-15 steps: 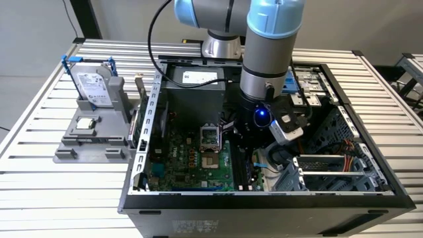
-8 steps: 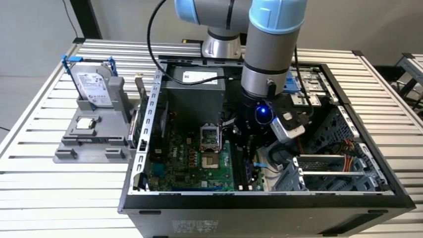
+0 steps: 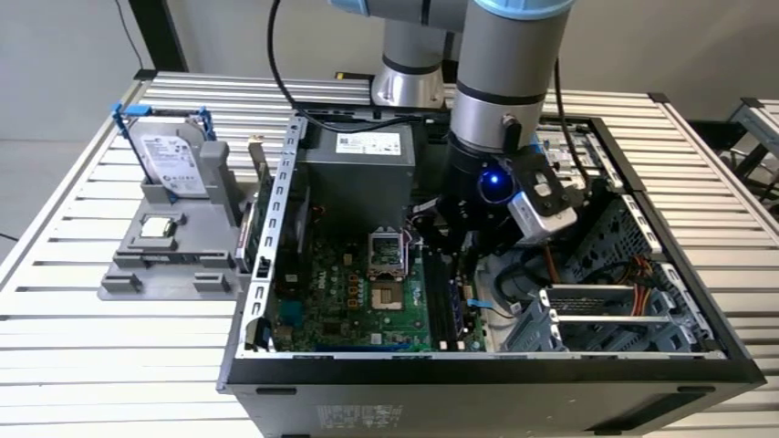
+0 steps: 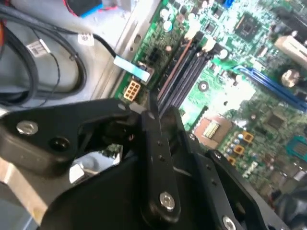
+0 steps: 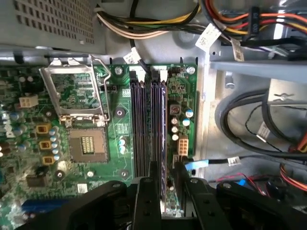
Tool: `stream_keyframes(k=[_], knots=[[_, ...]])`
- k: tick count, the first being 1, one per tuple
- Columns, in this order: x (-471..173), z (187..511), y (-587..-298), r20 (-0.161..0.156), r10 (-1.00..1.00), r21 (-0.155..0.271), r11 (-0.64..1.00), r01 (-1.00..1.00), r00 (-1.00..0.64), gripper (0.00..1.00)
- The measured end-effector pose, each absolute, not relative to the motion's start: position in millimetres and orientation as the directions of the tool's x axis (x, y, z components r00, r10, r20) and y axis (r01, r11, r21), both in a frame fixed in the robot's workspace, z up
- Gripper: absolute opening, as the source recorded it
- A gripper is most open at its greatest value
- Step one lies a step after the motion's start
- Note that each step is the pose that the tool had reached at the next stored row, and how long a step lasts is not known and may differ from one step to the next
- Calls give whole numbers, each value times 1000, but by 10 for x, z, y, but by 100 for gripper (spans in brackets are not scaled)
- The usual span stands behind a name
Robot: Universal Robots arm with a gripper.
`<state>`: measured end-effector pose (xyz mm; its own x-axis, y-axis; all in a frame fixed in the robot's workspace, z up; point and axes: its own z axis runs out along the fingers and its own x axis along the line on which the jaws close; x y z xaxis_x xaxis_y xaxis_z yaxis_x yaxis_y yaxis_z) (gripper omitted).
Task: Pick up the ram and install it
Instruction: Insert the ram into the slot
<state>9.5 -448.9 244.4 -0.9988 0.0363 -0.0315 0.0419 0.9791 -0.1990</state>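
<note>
Inside the open case (image 3: 633, 228), the hand (image 5: 165, 187) hung low over the motherboard (image 5: 86, 110), above the memory slots (image 5: 148, 124). Its two black fingers (image 5: 152, 191) were open around the ram (image 5: 166, 143) — a long, thin stick seen edge-on, dark, standing upright in line with the slots and reaching down along the outermost one, though whether it was seated could not be told. Beside the slots lay the bare processor socket (image 5: 86, 143). On the slatted table (image 3: 98, 347), right beside the case, a grey holder (image 3: 171, 246) carried a hard drive (image 3: 171, 155) — blue-handled.
</note>
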Motion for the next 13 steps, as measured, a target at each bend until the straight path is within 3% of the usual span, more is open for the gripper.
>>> stream_keyframes(k=[2,3,13], knots=[[94,2443,-4489,-32,37,-199,979,42,-999,100],[94,2442,-4489,-32,37,-199,979,42,-999,0],[102,2443,-4501,-30,36,-198,979,42,-999,0]])
